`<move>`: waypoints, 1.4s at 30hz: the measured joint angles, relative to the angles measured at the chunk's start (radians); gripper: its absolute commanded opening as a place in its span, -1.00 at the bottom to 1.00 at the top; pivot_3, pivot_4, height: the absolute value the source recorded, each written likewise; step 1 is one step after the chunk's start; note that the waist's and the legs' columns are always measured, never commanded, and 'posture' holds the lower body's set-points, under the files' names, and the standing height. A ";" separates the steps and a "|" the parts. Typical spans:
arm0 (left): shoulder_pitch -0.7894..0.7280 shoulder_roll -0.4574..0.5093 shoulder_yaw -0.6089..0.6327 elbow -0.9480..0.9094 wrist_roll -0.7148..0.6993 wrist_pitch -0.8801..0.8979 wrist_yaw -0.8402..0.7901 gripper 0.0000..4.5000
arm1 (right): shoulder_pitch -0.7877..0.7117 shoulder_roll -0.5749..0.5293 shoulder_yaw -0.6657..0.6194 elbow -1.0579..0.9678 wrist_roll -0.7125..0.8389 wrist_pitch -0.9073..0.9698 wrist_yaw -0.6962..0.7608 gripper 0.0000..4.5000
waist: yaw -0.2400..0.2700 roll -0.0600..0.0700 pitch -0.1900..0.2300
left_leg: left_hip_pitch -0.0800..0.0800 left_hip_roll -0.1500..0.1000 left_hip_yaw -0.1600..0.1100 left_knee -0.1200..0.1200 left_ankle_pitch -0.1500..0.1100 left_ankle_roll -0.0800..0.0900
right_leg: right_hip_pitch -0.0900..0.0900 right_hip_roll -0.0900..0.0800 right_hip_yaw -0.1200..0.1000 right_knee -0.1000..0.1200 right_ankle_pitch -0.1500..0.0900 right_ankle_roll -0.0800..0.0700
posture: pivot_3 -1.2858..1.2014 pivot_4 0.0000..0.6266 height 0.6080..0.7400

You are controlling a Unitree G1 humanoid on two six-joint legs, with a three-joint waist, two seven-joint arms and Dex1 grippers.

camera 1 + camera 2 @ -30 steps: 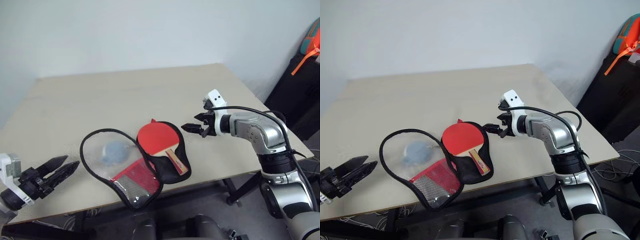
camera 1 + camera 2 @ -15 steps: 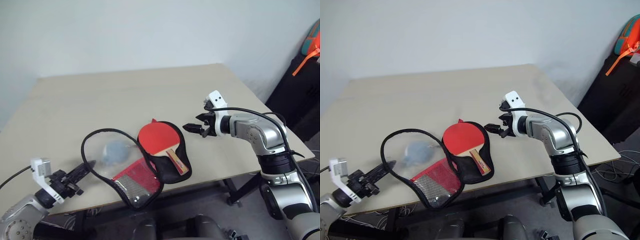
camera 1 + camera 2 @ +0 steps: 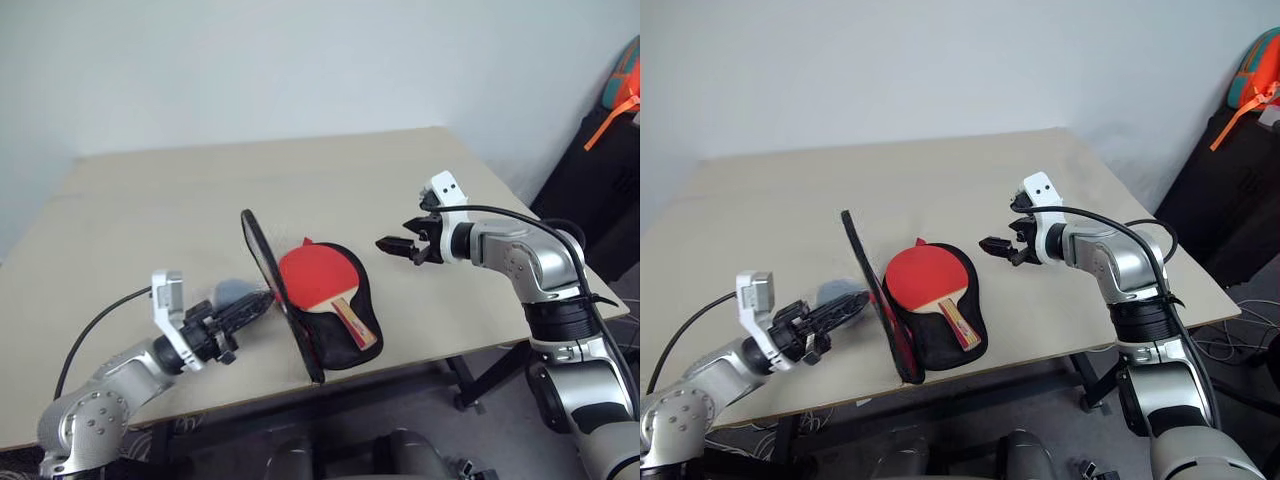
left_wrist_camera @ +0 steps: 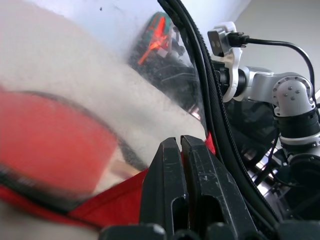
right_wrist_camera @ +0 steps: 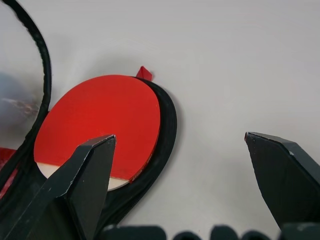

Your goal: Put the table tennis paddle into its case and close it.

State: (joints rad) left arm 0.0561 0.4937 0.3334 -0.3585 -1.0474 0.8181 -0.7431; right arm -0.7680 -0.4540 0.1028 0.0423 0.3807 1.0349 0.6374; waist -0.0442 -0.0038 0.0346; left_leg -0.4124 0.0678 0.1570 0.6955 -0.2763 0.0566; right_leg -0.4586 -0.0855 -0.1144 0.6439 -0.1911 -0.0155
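Swung upright since a second ago, case (image 3: 268, 275) flap stands over paddle (image 3: 316, 277) (lying in case), pushed by closed left gripper (image 3: 243, 312); right gripper (image 3: 397, 245) open beside case; flap could flop back.

Soft, even, fairly bright light fills the head views, with only faint shadows on the desk (image 3: 150, 200) and no glare. Upper right of the frame, the wall darkens toward the corner. In the left wrist view the red paddle (image 4: 50, 135) at left is smeared with blur; the right wrist view is sharp.
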 measured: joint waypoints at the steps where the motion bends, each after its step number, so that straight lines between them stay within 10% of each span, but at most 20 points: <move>1: -0.016 -0.013 -0.023 0.009 0.020 -0.007 0.014 -0.99 | -0.009 -0.003 -0.002 0.010 0.000 -0.010 0.001 1.00 | 0.001 0.000 0.000 | 0.000 -0.001 0.000 0.000 0.000 0.000 | 0.001 0.000 0.000 0.000 0.000 0.000 | 0.03 -1.00 0.49; 20: -0.111 -0.158 -0.209 0.161 0.235 -0.090 0.126 -0.99 | -0.054 -0.048 -0.034 0.106 -0.031 -0.101 0.020 1.00 | 0.001 0.001 0.000 | 0.000 -0.001 -0.001 0.001 0.001 0.001 | 0.001 0.000 0.001 0.000 0.000 0.000 | 0.03 -1.00 0.49; 35: 0.050 -0.104 -0.049 -0.020 -0.105 0.146 0.289 -0.99 | -0.043 -0.032 -0.034 0.095 -0.030 -0.100 0.011 1.00 | 0.000 0.001 0.000 | 0.000 -0.001 -0.003 0.002 0.000 0.001 | 0.001 0.000 0.001 0.001 0.000 0.000 | 0.03 -1.00 0.49; 42: 0.063 -0.085 -0.055 -0.012 -0.131 0.176 0.311 -0.21 | -0.039 -0.021 -0.034 0.084 -0.029 -0.095 0.000 1.00 | 0.001 0.001 0.000 | 0.000 -0.001 -0.003 0.002 0.000 0.001 | 0.001 0.000 0.001 0.001 0.000 0.000 | 0.03 -1.00 0.49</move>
State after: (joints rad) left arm 0.1193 0.4084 0.2782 -0.3705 -1.1779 0.9946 -0.4318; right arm -0.8074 -0.4753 0.0689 0.1262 0.3514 0.9399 0.6378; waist -0.0437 -0.0027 0.0342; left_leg -0.4123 0.0667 0.1541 0.6973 -0.2760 0.0575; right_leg -0.4575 -0.0859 -0.1134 0.6446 -0.1912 -0.0153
